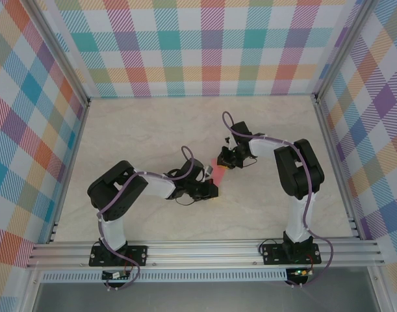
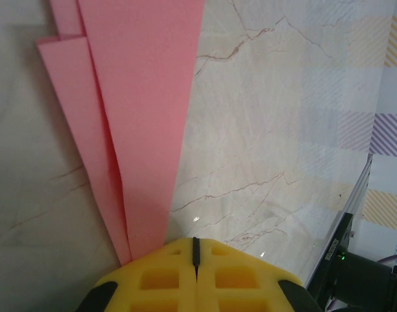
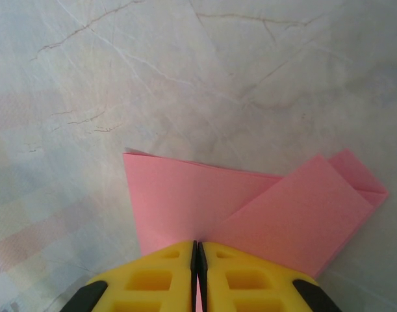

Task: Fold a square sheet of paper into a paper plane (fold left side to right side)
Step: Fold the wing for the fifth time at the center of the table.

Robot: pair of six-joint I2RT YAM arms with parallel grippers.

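In the top external view, the paper plane point(image 1: 219, 170) shows as a small salmon-pink patch on the marble-patterned table point(image 1: 140, 136). It lies between the two arms' tips, near the middle of the table. The left gripper point(image 1: 214, 192) reaches in from the near left and meets the paper's near end. The right gripper point(image 1: 227, 161) comes in from the far right and meets its far end. From this height the state of either pair of jaws cannot be read.

In the left wrist view, the paper plane point(image 2: 143, 117) lies flat on the table point(image 2: 269, 130) as stacked folded layers. It is broad at the top left of the frame and narrows to a slim end at the jaws. That narrow end slips under the left-hand yellow finger, to one side of the seam rather than in it. The left gripper point(image 2: 196, 240) has its jaws fully closed, with only a thin dark line between them and nothing visible in it. Whether the finger presses the paper down cannot be told.

In the right wrist view, the paper plane point(image 3: 185, 201) lies across the frame just beyond the jaws, its long edge facing away. One folded flap sits slanted on top toward the right, and its pointed corners stick out past that end. The paper's near edge runs straight into the right gripper point(image 3: 197, 244). These jaws are slightly open, and a sliver of pink shows in the gap, so they do not pinch the paper's edge. Bare table point(image 3: 185, 78) lies beyond.
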